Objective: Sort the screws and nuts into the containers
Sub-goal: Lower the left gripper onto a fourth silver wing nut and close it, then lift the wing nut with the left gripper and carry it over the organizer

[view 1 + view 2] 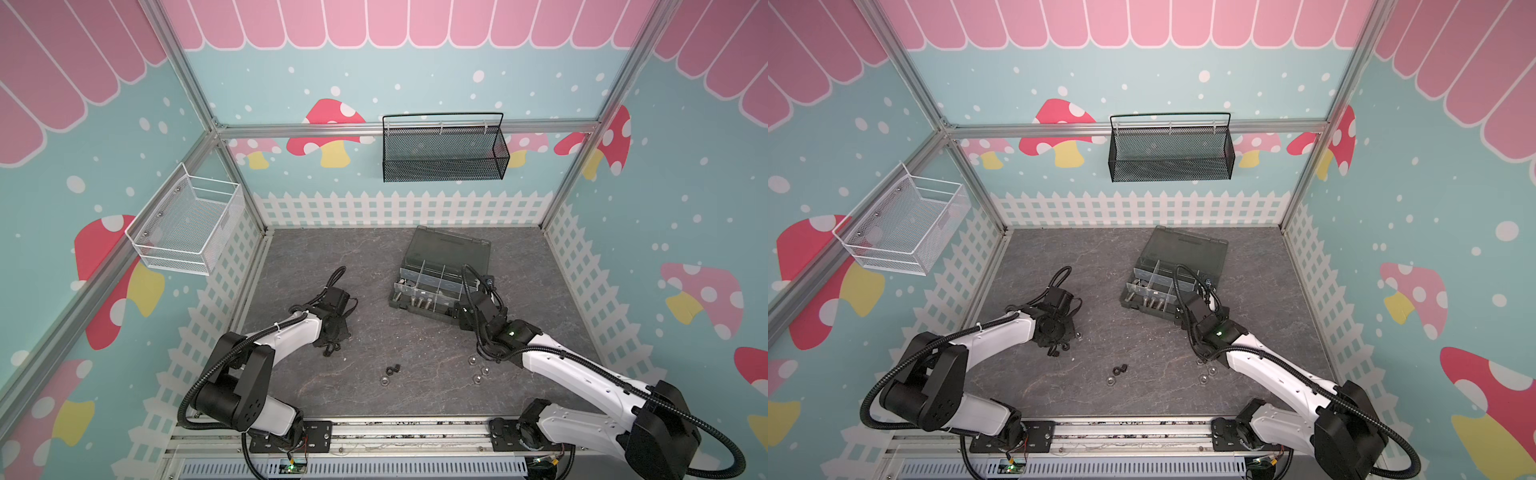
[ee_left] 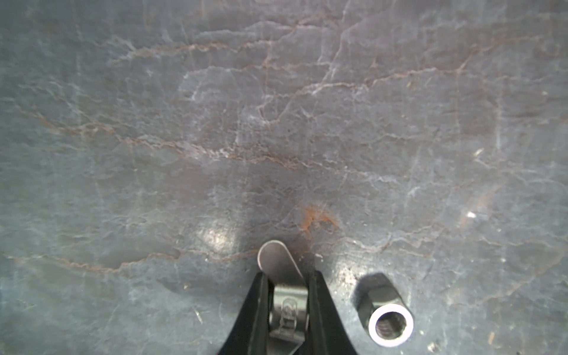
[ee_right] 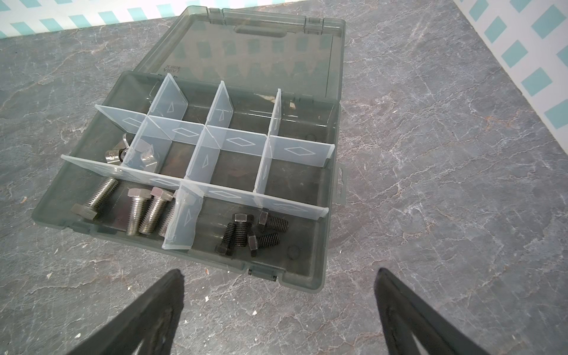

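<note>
The left gripper [image 2: 287, 275] is clamped on a silver wing nut [image 2: 276, 258] at the table [image 2: 184, 123], just beside a silver hex nut [image 2: 376, 299]. A straight lift seems best, so that this neighbour is not knocked. Further right, two black nuts [image 1: 392, 369] and four silver nuts [image 1: 477, 378] are counted loose, then four silver screws [image 3: 135, 212] and four black screws [image 3: 242, 227] in the organiser box [image 3: 330, 233], faced by the right gripper [image 3: 279, 272], its jaws wide apart.

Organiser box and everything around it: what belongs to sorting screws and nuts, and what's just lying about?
Job: organiser box, silver screws, black screws, wing nut in left claw, loose nuts.
Lying about: black mesh basket, white wire basket.
</note>
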Controlling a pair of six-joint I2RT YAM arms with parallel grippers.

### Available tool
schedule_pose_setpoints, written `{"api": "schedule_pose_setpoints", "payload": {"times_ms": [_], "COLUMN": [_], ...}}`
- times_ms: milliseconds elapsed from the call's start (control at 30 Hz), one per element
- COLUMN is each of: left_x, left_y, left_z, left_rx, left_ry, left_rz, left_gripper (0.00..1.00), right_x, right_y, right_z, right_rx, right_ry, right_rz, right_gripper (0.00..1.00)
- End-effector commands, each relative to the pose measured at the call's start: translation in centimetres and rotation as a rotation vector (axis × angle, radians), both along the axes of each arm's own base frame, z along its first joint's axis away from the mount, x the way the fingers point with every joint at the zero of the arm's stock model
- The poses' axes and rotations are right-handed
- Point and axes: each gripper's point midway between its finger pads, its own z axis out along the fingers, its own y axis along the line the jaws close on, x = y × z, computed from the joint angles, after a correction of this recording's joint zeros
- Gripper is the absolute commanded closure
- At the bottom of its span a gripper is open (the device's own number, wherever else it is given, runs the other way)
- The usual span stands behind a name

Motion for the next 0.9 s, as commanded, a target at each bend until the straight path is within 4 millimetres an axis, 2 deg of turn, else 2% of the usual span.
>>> {"api": "schedule_pose_setpoints", "payload": {"times_ms": [0,200,400,533,600,867], "left_x": [0.1,0.8,2.6,4.8,5.6,11.9], "left_y": [0.0,-0.5,-2.7,-4.8,-6.8,-13.2], "left_z": [0.4,1.6,4.5,7.1,8.1,11.7], "left_rx": [-0.015,-0.045,-0.125,-0.15,-0.16,-0.212], "left_ry": [-0.014,-0.052,-0.127,-0.203,-0.236,-0.365], "left_rz": [0.021,0.023,-0.008,-0.041,-0.077,-0.139], "left_gripper": [0.85,0.89,0.9,0.9,0.9,0.91], "right_x": [-0.1,-0.1,-0.1,-0.1,-0.1,-0.5], "right_y": [-0.5,-0.6,-0.5,-0.4,-0.4,-0.5], "right_z": [0.5,0.6,0.5,0.2,0.1,-0.1], "right_rx": [0.005,0.005,0.006,0.009,0.008,0.033], "right_ry": [-0.011,-0.014,-0.011,-0.004,-0.002,0.005], "right_rz": [-0.027,-0.028,-0.028,-0.029,-0.03,-0.034], "right_gripper": [0.02,0.02,0.02,0.02,0.02,0.02]}}
